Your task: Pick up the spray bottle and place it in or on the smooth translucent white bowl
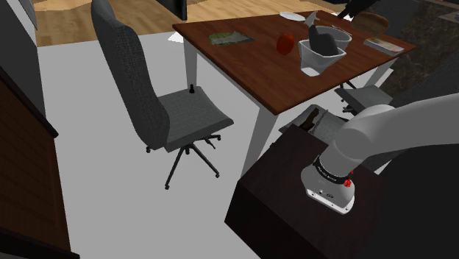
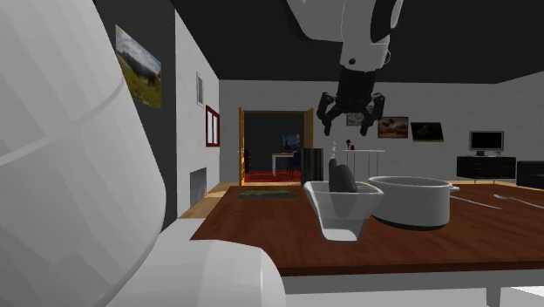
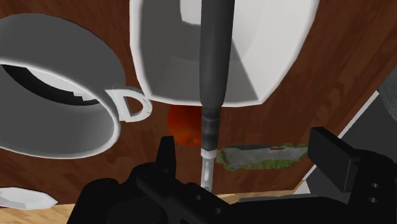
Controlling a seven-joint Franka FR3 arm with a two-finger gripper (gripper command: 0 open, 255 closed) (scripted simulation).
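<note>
While the arm reaches out from its dark stand (image 1: 294, 213), the tool (image 2: 351, 118) hangs in the air above the brown wooden bench (image 1: 250, 70).

Tool state: fingers (image 3: 167, 151) spread wide apart, gripping nothing. In the second exterior view the tool sits clear above the bowl, with open air between its fingertips and the bottle.

Spray bottle (image 2: 341, 178): dark grey, resting inside the white bowl (image 2: 344, 220). Its body leans against the bowl's wall and its thin nozzle end pokes out past the rim. The wrist view looks down on the same bottle (image 3: 214, 57), lying lengthwise across the bowl (image 3: 280, 79), nozzle pointing toward the tool (image 3: 248, 149). The shoulder view agrees: bottle (image 1: 321, 38) in bowl (image 1: 315, 65).

Bowl: squarish with rounded corners, plain white, standing on the bench.

Neighbours on the bench:
- White pot (image 2: 418, 205) with loop handles, just beside the bowl; whether they touch, I cannot tell.
- Red apple (image 1: 285, 43), near the bowl on the shoulder view's left.
- Green-covered magazine (image 1: 229, 38), flat, farther along that side.
- White plate (image 1: 292, 16), at the far edge.

Grey swivel chair (image 1: 147, 103) stands on the floor off the bench's near corner.
</note>
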